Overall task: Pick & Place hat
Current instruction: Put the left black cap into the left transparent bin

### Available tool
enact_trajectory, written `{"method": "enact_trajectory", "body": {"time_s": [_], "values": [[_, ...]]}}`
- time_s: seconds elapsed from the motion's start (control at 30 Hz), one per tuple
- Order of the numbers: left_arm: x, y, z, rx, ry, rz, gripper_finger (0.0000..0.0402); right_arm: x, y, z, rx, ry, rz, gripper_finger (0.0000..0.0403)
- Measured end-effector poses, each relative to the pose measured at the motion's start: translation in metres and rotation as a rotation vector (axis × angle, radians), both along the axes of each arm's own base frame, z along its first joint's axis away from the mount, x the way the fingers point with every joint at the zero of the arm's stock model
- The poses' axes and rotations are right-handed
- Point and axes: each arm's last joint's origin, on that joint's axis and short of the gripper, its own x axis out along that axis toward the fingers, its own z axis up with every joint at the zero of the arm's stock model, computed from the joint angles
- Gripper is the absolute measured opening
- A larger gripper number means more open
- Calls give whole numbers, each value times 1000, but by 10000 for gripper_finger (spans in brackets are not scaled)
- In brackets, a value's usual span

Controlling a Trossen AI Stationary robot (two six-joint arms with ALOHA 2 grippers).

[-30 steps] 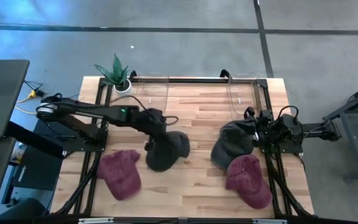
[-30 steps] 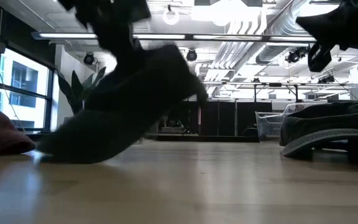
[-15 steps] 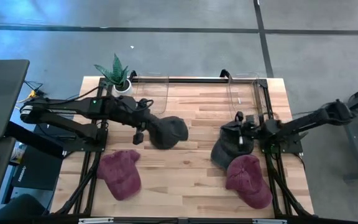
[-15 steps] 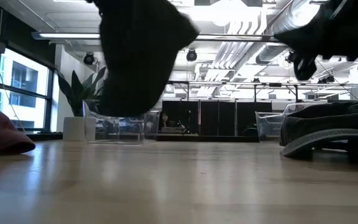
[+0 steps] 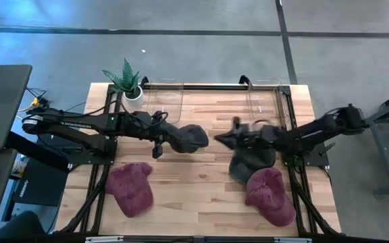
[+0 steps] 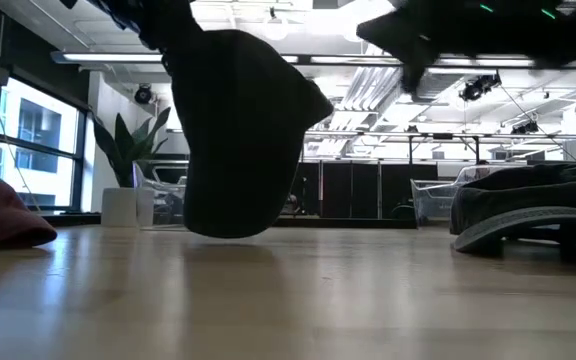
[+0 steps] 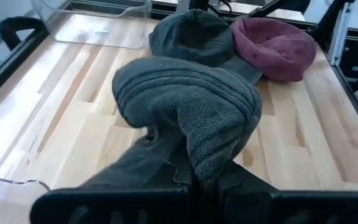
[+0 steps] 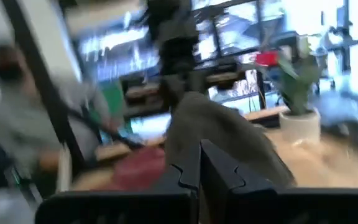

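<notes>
Wooden table [image 5: 201, 189] bears three hats beneath bright ceiling lights [image 6: 368, 18].

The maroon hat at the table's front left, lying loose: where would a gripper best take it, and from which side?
Probably from above, pinching the soft crown. In the high view the maroon hat lies flat and apart from other things, beside the table edge rail. Its knit top bulges upward, giving fingers a fold to close on. The left gripper is nearest, but it already holds the grey hat.
</notes>
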Motion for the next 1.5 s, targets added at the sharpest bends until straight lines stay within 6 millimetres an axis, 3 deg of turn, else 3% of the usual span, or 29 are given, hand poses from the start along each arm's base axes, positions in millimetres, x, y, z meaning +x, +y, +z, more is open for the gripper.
{"method": "enact_trajectory", "body": {"time_s": [0.1,0.23,0.37,0.5,0.7,0.87,0.97,1.07,1.3,1.33,1.5], "values": [[0,0,0,1,0,5,1,40,10,12,-171,168,76,0],[0,0,0,-11,1,12,1,75,14,38,-250,397,77,1],[0,0,0,-9,1,11,1,92,16,59,-264,581,116,33],[0,0,0,5,2,6,1,98,19,68,-269,688,147,113],[1,0,-2,13,11,3,1,103,14,56,-283,720,0,254],[1,0,-2,14,9,4,1,112,16,30,-274,636,-13,299],[1,0,-2,12,7,15,1,118,15,15,-302,583,-37,289],[1,0,-1,0,5,19,1,123,16,8,-331,558,-44,245],[2,-2,-1,-35,4,-70,7,121,17,13,-324,541,105,34],[1,-3,-1,-39,4,-99,14,118,17,15,-333,543,120,18],[0,-7,0,-63,-3,-260,81,103,15,36,-289,543,172,33]]}}
